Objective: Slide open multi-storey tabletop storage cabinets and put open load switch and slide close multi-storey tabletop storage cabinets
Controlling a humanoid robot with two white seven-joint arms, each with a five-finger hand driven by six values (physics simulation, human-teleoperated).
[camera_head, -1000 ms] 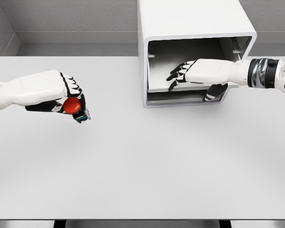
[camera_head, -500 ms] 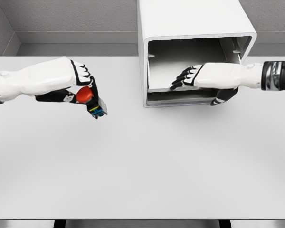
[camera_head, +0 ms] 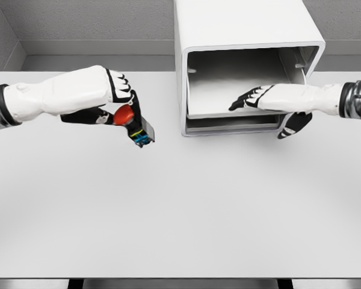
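A white storage cabinet (camera_head: 240, 24) stands at the back of the table, its front open and a shallow drawer tray (camera_head: 228, 111) showing inside. My left hand (camera_head: 117, 105) hovers left of the cabinet, shut on the load switch (camera_head: 132, 123), which has a red button and a dark body with blue terminals pointing down right. My right hand (camera_head: 256, 97) comes in from the right, fingers stretched flat over the tray's front edge, thumb (camera_head: 293, 125) hanging below the cabinet's lower right corner. It holds nothing.
The white table (camera_head: 180, 211) spreads wide in front of both arms. A grey wall runs behind the cabinet, and the table's front edge lies near the bottom of the view.
My left hand has carried the switch right and slightly up, closer to the cabinet. My right hand has drawn back to the right, out of the cabinet interior toward its front edge.
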